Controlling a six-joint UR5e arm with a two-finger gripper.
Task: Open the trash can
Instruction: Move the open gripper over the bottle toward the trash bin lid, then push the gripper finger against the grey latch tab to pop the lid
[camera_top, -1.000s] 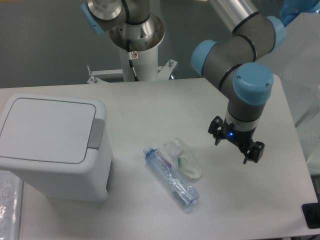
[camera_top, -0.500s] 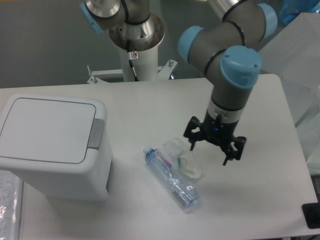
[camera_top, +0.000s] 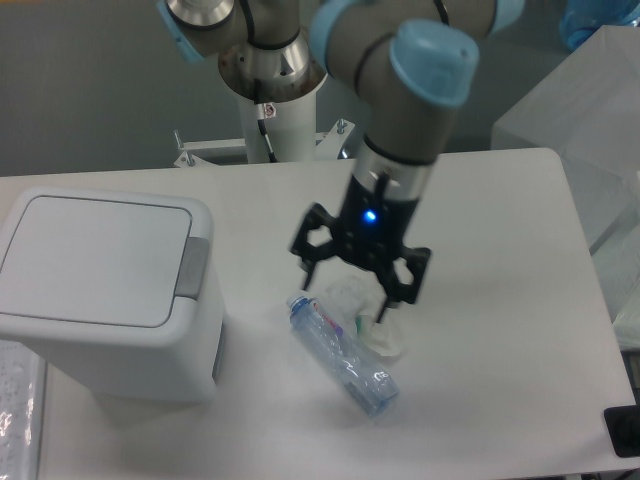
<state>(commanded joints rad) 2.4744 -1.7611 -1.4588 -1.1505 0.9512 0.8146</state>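
The trash can (camera_top: 105, 290) is a large white boxy bin at the left of the table. Its flat lid (camera_top: 90, 258) is shut and the grey push button (camera_top: 191, 268) sits at the lid's right edge. My gripper (camera_top: 345, 295) hangs open and empty over the middle of the table, well to the right of the bin. Its fingers point down high above the clear bottle (camera_top: 342, 352) and a crumpled clear wrapper (camera_top: 368, 320).
The clear bottle with a blue cap lies on its side below the gripper. The robot's base column (camera_top: 275, 90) stands at the table's back edge. A black object (camera_top: 625, 430) sits at the front right corner.
The arm has swung left from the right side of the table to above the bottle and wrapper. The gripper stays open. The trash can lid has not moved.
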